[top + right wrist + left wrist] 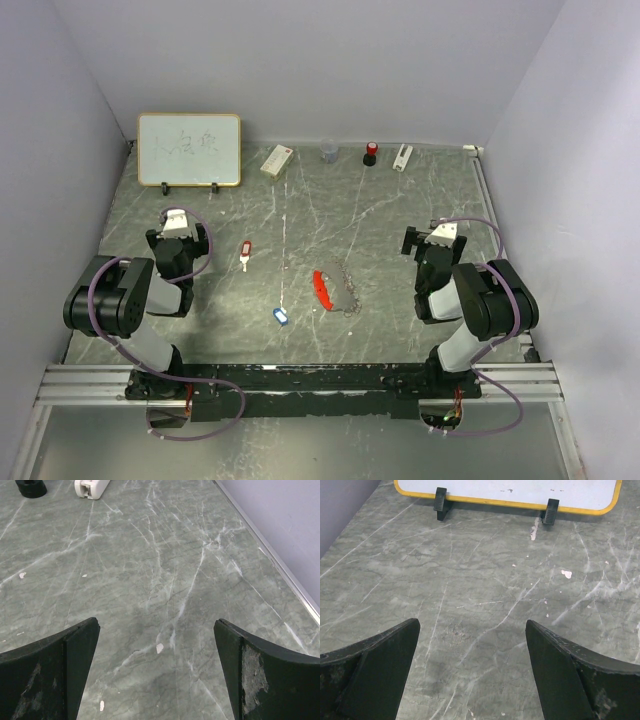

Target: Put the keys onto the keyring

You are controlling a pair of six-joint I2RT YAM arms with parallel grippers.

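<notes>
Pale lilac walls (300,60) are closing in a grey-green marbled table (390,220) on three sides, and a metal rail (300,378) is running along its near edge, carrying both arm bases. On the left side the left arm (120,300) is sitting folded back on itself, and the right arm (480,300) is mirroring it on the right side. A yellow-framed whiteboard (189,150) is standing on two black feet at the far left, with faint scribbles on it. The left gripper (472,623) is hanging over bare marble facing that board, jaws spread wide and holding nothing. The right gripper (156,622) is hanging over bare marble near the right wall, likewise spread wide and empty. Between the two arms, a little right of the table's middle, the keyring (335,292) is lying flat, its red fob (321,289) slanting and its grey chain cluster (347,296) bunching against the fob's right side. Along the far edge a white box (276,160), a clear cup (328,153), a red-and-black cylinder (370,153) and a white oblong piece (402,157) are sitting in a loose row. The red-headed key (246,253) is lying left of the keyring and well apart from it, nearer the left gripper but not touching it. The blue-headed key (280,316) is lying nearer the rail, near the fob's lower left but apart from it.
</notes>
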